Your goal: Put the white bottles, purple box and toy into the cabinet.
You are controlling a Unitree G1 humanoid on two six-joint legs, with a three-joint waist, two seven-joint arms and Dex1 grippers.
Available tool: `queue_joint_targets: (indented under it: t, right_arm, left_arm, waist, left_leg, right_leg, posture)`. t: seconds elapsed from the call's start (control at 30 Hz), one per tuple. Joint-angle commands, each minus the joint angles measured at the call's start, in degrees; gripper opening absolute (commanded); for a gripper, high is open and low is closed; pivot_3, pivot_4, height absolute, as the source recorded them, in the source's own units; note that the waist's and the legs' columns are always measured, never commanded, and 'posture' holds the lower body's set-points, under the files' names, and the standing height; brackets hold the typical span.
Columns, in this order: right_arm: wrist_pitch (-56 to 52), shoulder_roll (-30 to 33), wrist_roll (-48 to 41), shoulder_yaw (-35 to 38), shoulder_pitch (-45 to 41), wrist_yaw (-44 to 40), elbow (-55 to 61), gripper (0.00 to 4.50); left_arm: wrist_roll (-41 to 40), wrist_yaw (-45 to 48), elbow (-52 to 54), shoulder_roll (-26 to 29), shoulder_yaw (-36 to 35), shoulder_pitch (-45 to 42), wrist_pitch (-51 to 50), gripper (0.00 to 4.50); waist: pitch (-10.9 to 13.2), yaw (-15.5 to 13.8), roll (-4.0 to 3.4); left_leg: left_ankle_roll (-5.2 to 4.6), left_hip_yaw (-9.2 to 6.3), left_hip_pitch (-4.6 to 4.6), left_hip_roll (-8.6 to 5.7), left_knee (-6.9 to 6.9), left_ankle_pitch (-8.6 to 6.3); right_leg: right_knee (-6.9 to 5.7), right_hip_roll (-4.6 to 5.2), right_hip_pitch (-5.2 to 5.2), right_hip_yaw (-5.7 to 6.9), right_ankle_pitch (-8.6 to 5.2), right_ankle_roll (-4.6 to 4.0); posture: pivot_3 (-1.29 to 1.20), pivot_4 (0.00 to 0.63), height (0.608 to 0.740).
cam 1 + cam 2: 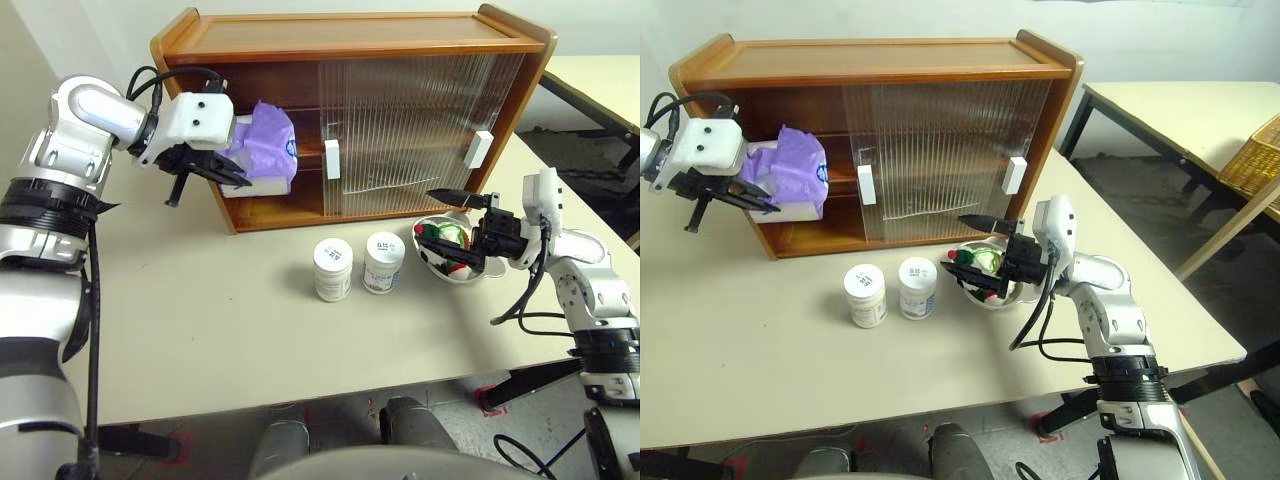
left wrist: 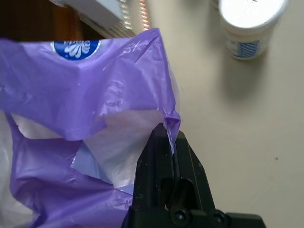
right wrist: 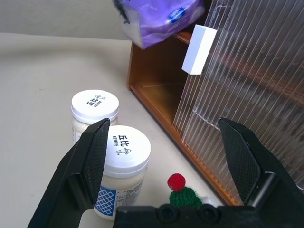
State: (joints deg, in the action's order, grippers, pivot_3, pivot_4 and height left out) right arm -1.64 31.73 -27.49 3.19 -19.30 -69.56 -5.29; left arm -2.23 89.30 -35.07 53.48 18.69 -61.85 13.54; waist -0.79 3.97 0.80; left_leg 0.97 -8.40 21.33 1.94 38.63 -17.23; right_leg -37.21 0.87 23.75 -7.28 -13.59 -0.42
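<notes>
The left pincer (image 1: pixel 205 168) is clamped on the purple box's (image 1: pixel 266 148) wrap at the cabinet's (image 1: pixel 340 40) open left side. Best to push it well onto the shelf before letting go. The right pincer (image 1: pixel 470 215) stands apart.

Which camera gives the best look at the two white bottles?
The right wrist view: both white bottles sit close, lids and label readable, between the open right gripper fingers. The head views show them small on the table; the left wrist view catches one.

Bright, even light; soft shadows
</notes>
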Motion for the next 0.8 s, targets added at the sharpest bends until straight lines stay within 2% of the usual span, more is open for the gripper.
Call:
queue_joint_targets:
  t: [0.03, 0.3, 0.67, 0.8]
  right_arm:
    - [-0.3, 0.0, 0.1, -0.2, 0.5, 0.3, 1.1, 4.50]
    - [-0.3, -0.2, 0.1, -0.4, 1.2, 0.6, 1.6, 4.50]
    - [-0.6, -0.5, -0.2, -0.5, 2.0, 1.1, 2.6, 4.50]
    - [-0.7, -0.4, -0.2, -0.4, 1.9, 1.1, 2.5, 4.50]
  left_arm:
    - [2.8, -2.8, -3.7, -1.4, -1.5, -2.2, 2.4, 0.02]
    - [4.8, -5.9, -6.7, -3.7, -3.4, -3.9, 4.7, 0.02]
    - [12.3, -17.0, -13.5, -5.3, -2.4, -6.7, 15.1, 0.02]
    - [13.5, -17.7, -14.2, -5.5, -2.3, -6.4, 16.8, 0.96]
  waist:
    - [0.0, 0.0, 0.00]
    - [0.0, 0.1, 0.00]
    - [0.0, 0.2, 0.01]
    - [0.0, 0.3, 0.01]
  left_leg:
    - [0.00, 0.00, 0.01, 0.00, 0.05, 0.00]
    - [-0.05, 0.00, 0.03, 0.00, 0.09, 0.03]
    - [-0.06, 0.01, 0.05, 0.00, 0.11, 0.03]
    - [-0.13, 0.01, 0.04, 0.00, 0.11, 0.07]
  right_leg:
    - [0.00, 0.00, 0.00, 0.00, 0.00, 0.01]
    - [0.00, 0.00, 0.00, 0.01, 0.08, 0.14]
    - [0.02, 0.00, 0.00, 0.01, 0.08, 0.21]
    - [0.02, -0.01, 0.00, 0.02, 0.13, 0.32]
  posture:
    - [-0.14, 0.000, 0.740]
    - [-0.14, 0.000, 0.740]
    - [-0.14, 0.000, 0.740]
    - [-0.14, 0.000, 0.740]
